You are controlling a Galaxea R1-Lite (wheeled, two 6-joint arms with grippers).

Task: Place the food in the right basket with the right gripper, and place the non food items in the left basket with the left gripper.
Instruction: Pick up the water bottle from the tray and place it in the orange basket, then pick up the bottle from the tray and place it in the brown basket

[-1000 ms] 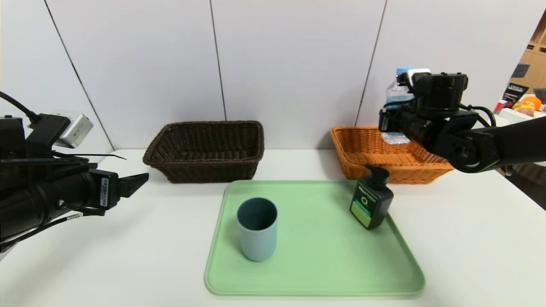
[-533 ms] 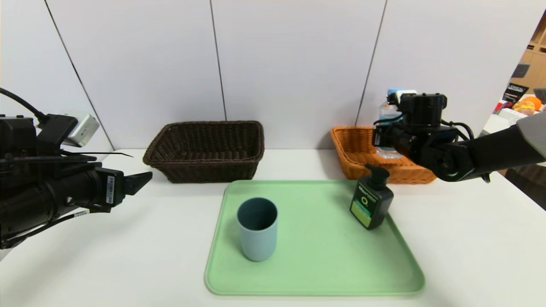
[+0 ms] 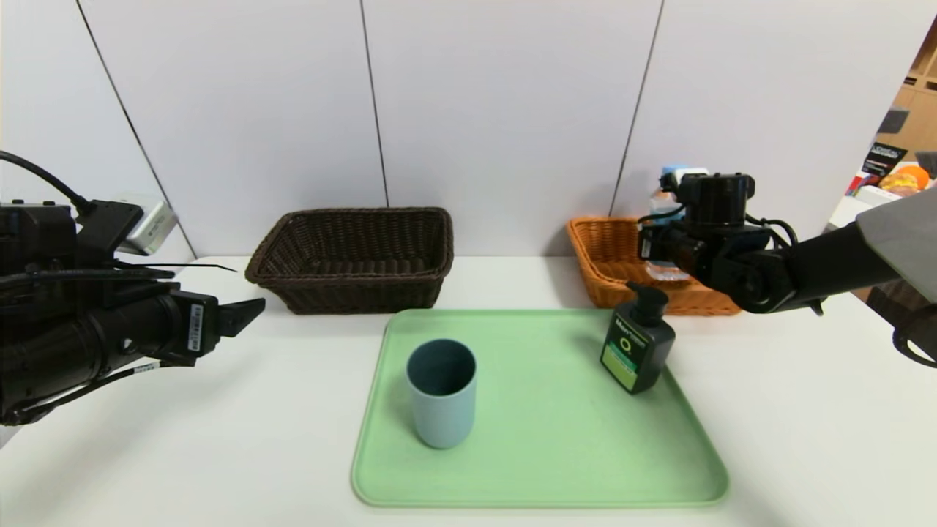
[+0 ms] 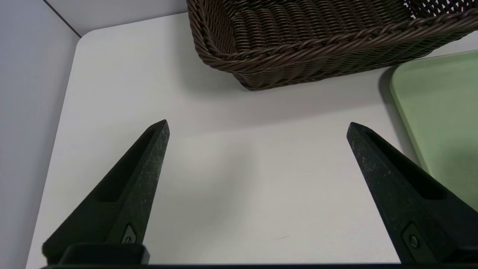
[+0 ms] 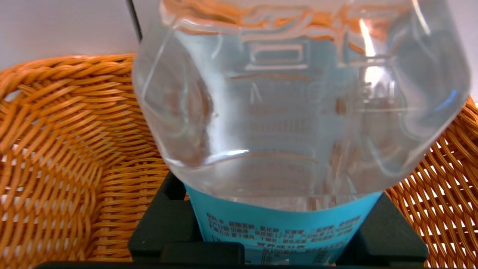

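Right pincer (image 3: pixel 654 245) pinching water bottle (image 5: pixel 298 112) upright, cap up, inside orange basket (image 3: pixel 611 252).

pale grey wall panels (image 3: pixel 505 110) are standing behind a white table (image 3: pixel 219 410); wooden shelving (image 3: pixel 915 95) is showing far right.

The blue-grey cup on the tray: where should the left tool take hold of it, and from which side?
Judging by its pose, grip the blue-grey cup around its mid wall, coming level from the robot's left. It stands upright, handleless, with bare tray around it; the open left tool already points that way.
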